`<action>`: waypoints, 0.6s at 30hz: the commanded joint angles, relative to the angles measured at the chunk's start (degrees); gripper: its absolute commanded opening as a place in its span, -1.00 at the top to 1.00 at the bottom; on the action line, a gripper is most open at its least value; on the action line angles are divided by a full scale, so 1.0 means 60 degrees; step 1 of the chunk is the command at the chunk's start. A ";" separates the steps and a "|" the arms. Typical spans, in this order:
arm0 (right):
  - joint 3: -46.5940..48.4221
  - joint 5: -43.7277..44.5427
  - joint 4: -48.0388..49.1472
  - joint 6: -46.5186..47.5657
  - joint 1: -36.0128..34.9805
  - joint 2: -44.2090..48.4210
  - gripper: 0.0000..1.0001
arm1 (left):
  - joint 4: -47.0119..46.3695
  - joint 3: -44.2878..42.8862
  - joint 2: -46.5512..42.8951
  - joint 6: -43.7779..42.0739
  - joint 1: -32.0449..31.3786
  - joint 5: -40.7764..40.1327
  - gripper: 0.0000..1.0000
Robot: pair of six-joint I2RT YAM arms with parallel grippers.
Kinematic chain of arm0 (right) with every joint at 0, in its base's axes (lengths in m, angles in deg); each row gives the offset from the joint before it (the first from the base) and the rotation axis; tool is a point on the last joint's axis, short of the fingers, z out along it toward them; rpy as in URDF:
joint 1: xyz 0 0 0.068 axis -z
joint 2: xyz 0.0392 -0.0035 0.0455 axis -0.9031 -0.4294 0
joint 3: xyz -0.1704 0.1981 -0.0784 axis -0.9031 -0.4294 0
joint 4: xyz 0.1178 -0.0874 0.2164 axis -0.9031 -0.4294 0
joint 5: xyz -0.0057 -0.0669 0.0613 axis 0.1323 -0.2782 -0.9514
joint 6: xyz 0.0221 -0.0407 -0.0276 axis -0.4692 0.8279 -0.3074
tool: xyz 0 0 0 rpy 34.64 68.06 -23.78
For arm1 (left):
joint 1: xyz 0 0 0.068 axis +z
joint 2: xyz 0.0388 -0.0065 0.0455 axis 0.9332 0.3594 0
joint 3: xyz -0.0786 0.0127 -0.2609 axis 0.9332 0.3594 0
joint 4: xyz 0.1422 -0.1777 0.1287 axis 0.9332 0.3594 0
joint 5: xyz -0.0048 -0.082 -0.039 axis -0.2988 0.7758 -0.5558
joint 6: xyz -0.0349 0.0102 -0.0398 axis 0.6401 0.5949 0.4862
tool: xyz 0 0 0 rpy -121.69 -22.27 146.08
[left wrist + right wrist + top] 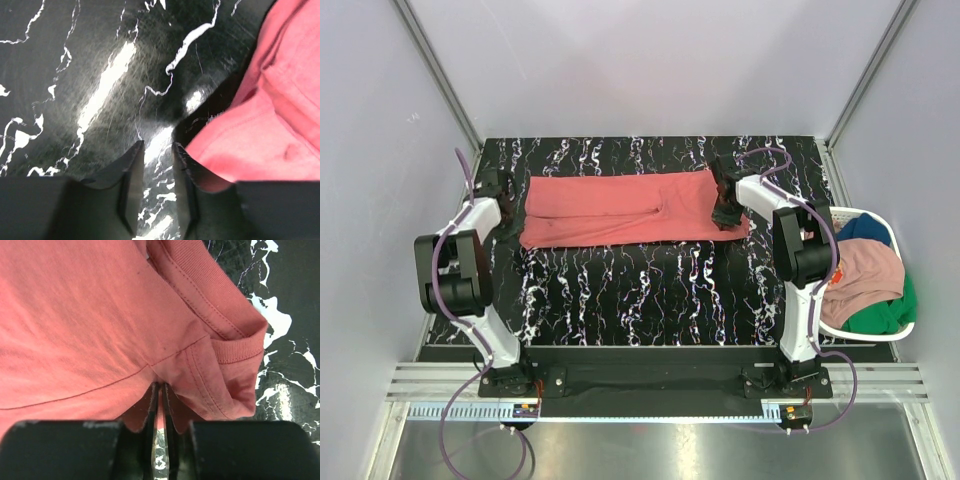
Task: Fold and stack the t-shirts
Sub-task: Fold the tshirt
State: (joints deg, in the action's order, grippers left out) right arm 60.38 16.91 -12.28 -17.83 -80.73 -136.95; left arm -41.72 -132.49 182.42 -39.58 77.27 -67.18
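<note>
The coral-red cloth t-shirt point(620, 210) lies as a long band on the far side of the black marbled table point(620, 295). Your right gripper point(160, 386) pinches its collar end; your left gripper point(157, 147) stands released beside the opposite end. Grasp both layers there before folding.

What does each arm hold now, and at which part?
Right fingers pinch the red shirt at its edge beside the collar; left fingers hold nothing.
</note>
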 commanded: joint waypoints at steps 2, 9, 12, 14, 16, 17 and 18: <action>0.0258 0.0046 -0.0212 0.0453 0.0057 0.0552 0.70 | -0.0273 0.0972 -0.1914 0.0269 -0.0145 -0.0081 0.21; 0.0858 0.0105 -0.0417 0.0731 0.0145 -0.0077 0.69 | -0.1909 0.3389 -0.3790 0.1032 -0.0232 0.0798 0.16; 0.1356 -0.0027 -0.0608 0.0819 0.0335 -0.0473 0.70 | -0.2659 0.3977 -0.4058 0.0973 -0.0320 0.1282 0.11; 0.1562 -0.0100 -0.0638 0.0863 0.0437 -0.0605 0.70 | -0.2837 0.3963 -0.3883 0.1017 -0.0437 0.1560 0.10; 0.1578 -0.0144 -0.0623 0.0863 0.0453 -0.0620 0.70 | -0.2941 0.3904 -0.3590 0.1075 -0.0583 0.1416 0.09; 0.1592 -0.0159 -0.0623 0.0863 0.0482 -0.0620 0.70 | -0.2955 0.3875 -0.3386 0.1090 -0.0700 0.1328 0.09; 0.1592 -0.0202 -0.0608 0.0878 0.0467 -0.0620 0.70 | -0.2868 0.3831 -0.3254 0.1177 -0.0716 0.1168 0.08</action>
State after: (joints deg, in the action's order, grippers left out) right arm 67.77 16.36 -15.08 -13.68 -78.28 -140.39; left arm -54.07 -108.51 161.07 -33.78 73.91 -60.43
